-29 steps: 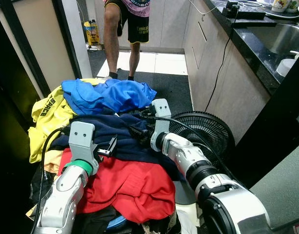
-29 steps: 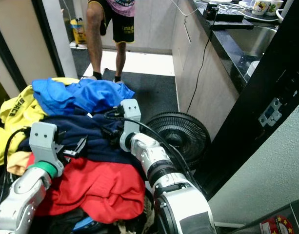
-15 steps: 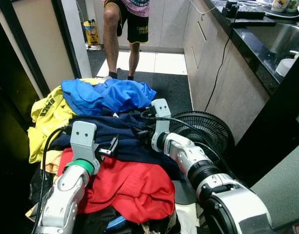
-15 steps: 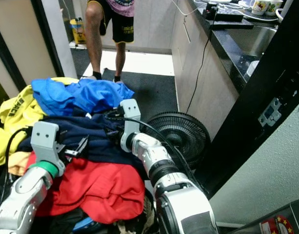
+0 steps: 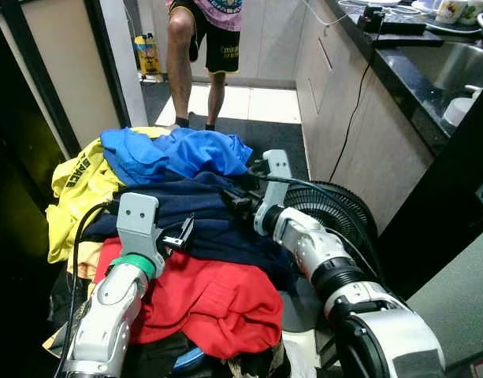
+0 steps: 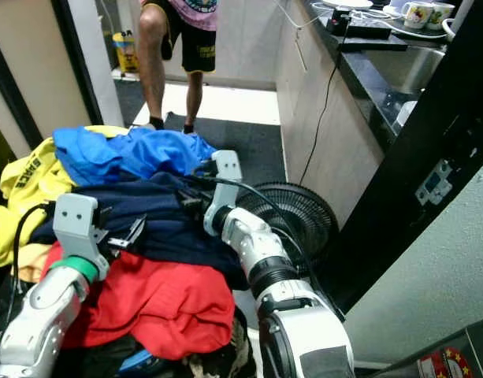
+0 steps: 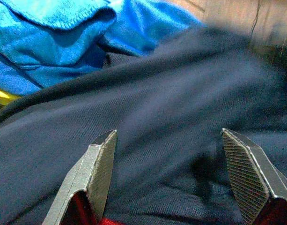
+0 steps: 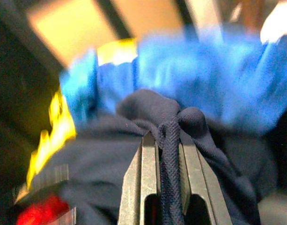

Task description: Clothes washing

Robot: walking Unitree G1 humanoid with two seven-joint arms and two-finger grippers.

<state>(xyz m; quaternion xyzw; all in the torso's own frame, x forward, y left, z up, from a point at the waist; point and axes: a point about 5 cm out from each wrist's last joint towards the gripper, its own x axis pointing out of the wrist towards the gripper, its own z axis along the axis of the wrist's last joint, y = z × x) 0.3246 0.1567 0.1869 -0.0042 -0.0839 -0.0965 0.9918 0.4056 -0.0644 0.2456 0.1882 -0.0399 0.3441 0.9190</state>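
Observation:
A heap of clothes lies before me: a navy garment (image 5: 202, 224) across the middle, a blue one (image 5: 174, 153) behind it, a yellow one (image 5: 76, 185) at the left and a red one (image 5: 209, 295) in front. My right gripper (image 5: 235, 198) is shut on a fold of the navy garment (image 8: 169, 140) at its right end, lifting it slightly. Above the navy cloth near the red garment, my left gripper (image 5: 182, 235) stands open, its fingers (image 7: 99, 171) spread over the navy cloth (image 7: 166, 136) with nothing between them.
A black floor fan (image 5: 343, 220) stands at the right of the heap. A person's legs (image 5: 190, 71) stand on the floor beyond. A counter with a sink (image 5: 446, 55) runs along the right. A dark door frame (image 5: 24, 87) is at the left.
My right gripper has risen and moved right, pulling the pinched navy fold up with it. The left gripper stays where it was.

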